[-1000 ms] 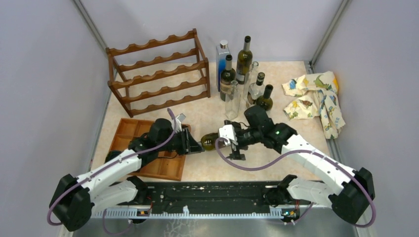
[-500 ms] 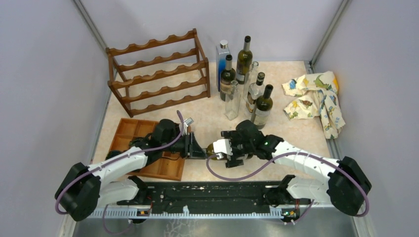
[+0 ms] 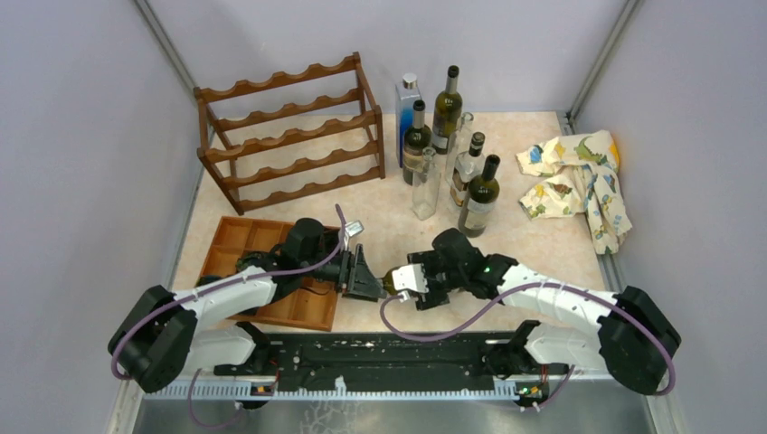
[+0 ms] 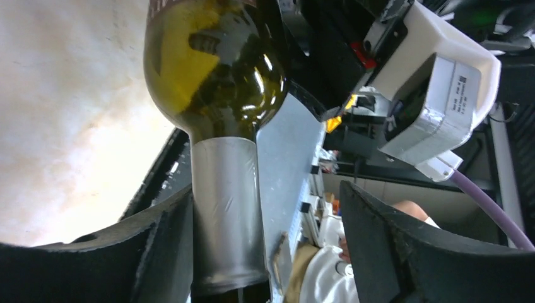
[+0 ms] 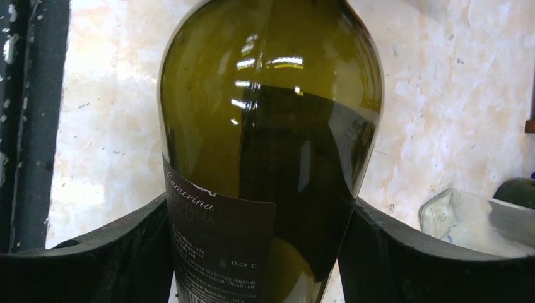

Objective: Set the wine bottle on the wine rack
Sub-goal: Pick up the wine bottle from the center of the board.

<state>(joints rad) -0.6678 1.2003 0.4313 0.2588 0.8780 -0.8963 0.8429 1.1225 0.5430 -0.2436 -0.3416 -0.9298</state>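
Observation:
The wine bottle [image 3: 391,279] is dark green glass with a silver foil neck and is held tilted, neck end up, near the table's front, between my two arms. My right gripper [image 3: 423,283] is shut on its labelled body [image 5: 271,126], both fingers pressed against the glass. My left gripper [image 3: 365,277] is open around the foil neck [image 4: 224,208]. The neck rests against one finger [image 4: 161,246], with a wide gap to the other finger [image 4: 391,252]. The wine rack [image 3: 289,131], dark reddish-brown with wavy rails, stands at the back left with nothing on it.
A flat wooden compartment tray [image 3: 237,242] lies under my left arm. Several upright bottles [image 3: 448,149] cluster right of the rack. A patterned cloth [image 3: 579,176] is bunched at the far right. Grey walls close in both sides.
My left jaws have opened off the bottle neck while my right jaws have closed onto the body. Both grippers and the bottle have drifted toward the near edge.

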